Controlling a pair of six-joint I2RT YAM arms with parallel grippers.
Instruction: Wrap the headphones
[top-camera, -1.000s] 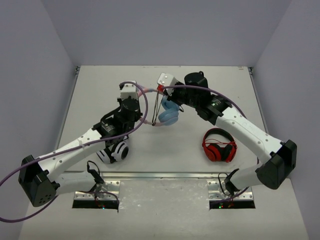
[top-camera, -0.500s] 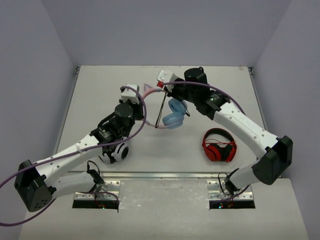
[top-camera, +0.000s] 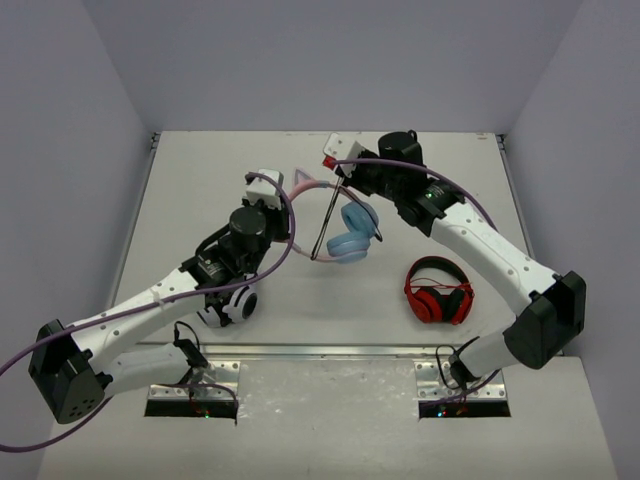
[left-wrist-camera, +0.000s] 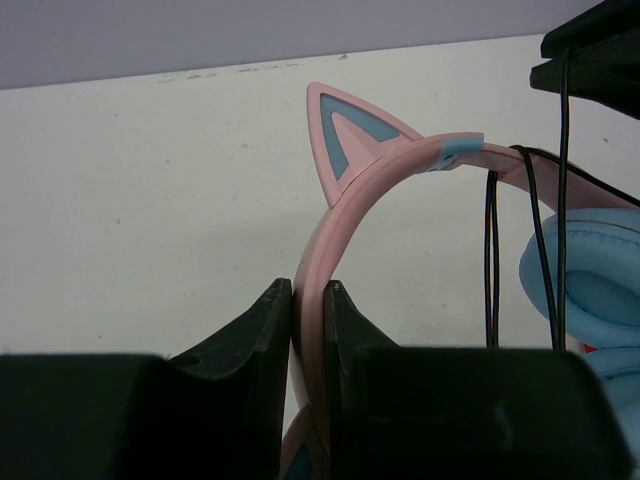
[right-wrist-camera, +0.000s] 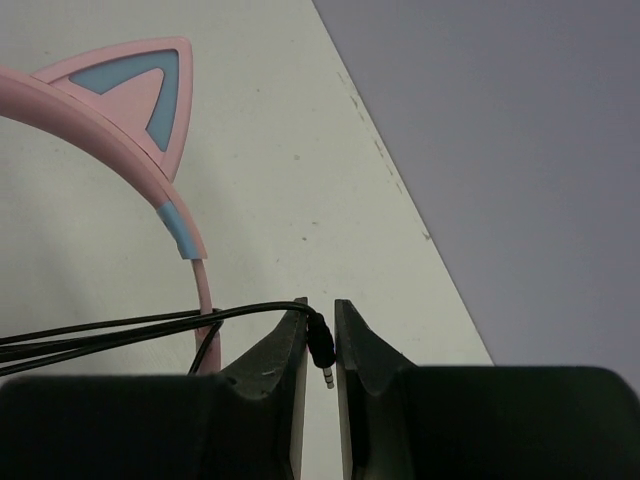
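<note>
The headphones (top-camera: 350, 232) were held left of and beyond the red headphones (top-camera: 438, 292) on the counter (top-camera: 200, 180). The left end effector (left-wrist-camera: 308, 298) clenched the pink headband (left-wrist-camera: 390, 178); the right end effector (right-wrist-camera: 320, 312) pinched the black cable's plug (right-wrist-camera: 321, 348).

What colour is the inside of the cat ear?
Light blue inside a pink rim; the cat ear shows best in the right wrist view.

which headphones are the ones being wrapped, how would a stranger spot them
Look at the far middle of the white table, where the two arms meet. The headphones are held there, left pincer on the headband, right pincer on the cable plug. Only this pair has light blue earcups and a pink cat-eared band; the red-and-black headphones and the striped headphones lie nearer the bases.
</note>
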